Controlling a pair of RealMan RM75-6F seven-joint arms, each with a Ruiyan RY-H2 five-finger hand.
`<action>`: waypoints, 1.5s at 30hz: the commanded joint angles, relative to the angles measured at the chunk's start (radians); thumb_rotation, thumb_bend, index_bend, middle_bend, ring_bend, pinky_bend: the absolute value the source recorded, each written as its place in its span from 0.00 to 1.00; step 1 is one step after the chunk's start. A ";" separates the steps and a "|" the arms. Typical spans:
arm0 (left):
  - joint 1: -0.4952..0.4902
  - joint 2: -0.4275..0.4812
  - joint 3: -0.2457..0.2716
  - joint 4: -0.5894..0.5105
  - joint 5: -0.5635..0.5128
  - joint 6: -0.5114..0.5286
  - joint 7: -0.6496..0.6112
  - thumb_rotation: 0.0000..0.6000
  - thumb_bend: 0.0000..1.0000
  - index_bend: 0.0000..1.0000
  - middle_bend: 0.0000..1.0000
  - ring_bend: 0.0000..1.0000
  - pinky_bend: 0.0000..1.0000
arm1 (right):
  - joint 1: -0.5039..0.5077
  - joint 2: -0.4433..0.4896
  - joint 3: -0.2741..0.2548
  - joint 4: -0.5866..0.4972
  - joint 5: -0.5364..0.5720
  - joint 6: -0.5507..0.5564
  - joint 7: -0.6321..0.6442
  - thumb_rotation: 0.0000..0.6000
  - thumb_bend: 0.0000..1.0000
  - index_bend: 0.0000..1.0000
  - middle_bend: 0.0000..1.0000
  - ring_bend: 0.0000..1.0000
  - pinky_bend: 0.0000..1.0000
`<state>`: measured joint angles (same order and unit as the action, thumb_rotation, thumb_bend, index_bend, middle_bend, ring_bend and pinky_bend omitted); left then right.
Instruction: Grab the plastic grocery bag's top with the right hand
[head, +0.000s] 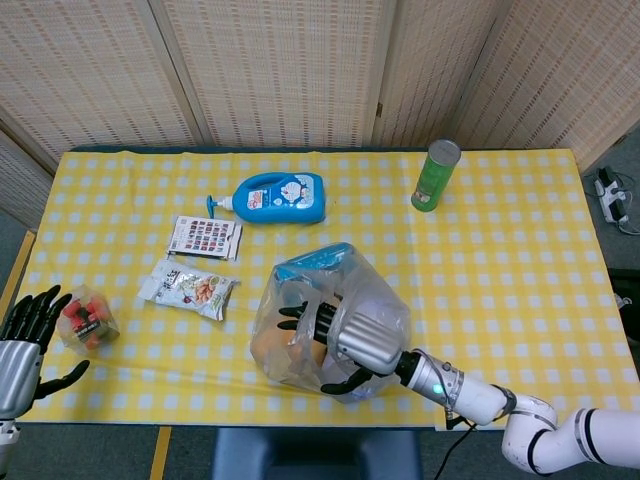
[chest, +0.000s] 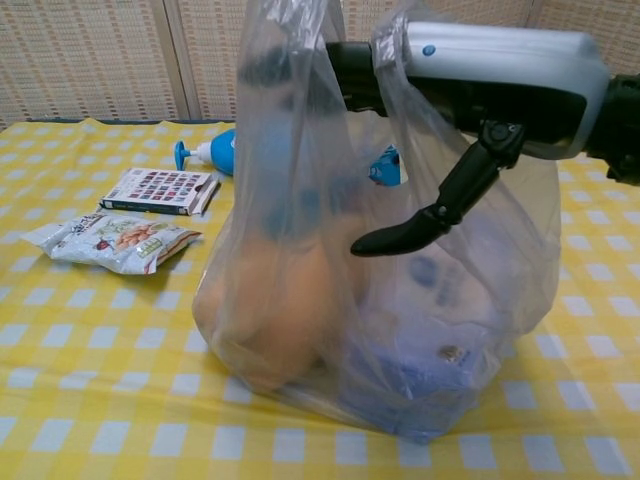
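The clear plastic grocery bag (head: 300, 345) stands upright near the table's front edge, with an orange item and blue items inside. In the chest view the bag (chest: 300, 300) fills the middle, its two handles raised. My right hand (head: 352, 338) reaches in from the right at the bag's top. Its dark fingers (chest: 350, 75) stretch out straight through the handle loops, behind the plastic. Its thumb (chest: 420, 225) hangs apart below, outside the bag. The fingers are not closed on the plastic. My left hand (head: 25, 340) rests at the front left corner, fingers spread, holding nothing.
A blue pump bottle (head: 275, 197) lies behind the bag. A flat printed packet (head: 205, 237) and a snack pouch (head: 190, 287) lie to its left. A green can (head: 436, 176) stands at the back right. A red packet (head: 88, 318) sits beside my left hand.
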<state>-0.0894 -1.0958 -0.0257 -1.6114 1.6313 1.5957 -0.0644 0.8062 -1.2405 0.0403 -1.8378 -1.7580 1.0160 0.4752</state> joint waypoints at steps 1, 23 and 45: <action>0.002 0.001 0.000 0.001 0.001 0.003 -0.003 1.00 0.22 0.00 0.05 0.06 0.00 | 0.009 -0.018 0.003 0.010 0.002 -0.001 0.011 1.00 0.24 0.00 0.00 0.00 0.00; 0.004 0.002 0.001 0.001 0.006 0.006 -0.006 1.00 0.22 0.00 0.05 0.06 0.00 | 0.052 -0.131 0.001 0.098 -0.033 0.067 0.158 1.00 0.24 0.00 0.00 0.00 0.00; 0.005 0.002 0.001 0.003 0.006 0.005 -0.008 1.00 0.22 0.00 0.05 0.06 0.00 | 0.119 -0.199 -0.025 0.193 -0.045 0.109 0.484 1.00 0.24 0.00 0.00 0.00 0.00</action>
<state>-0.0845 -1.0940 -0.0243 -1.6083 1.6377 1.6010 -0.0721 0.9092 -1.4334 0.0186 -1.6558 -1.8053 1.1202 0.9068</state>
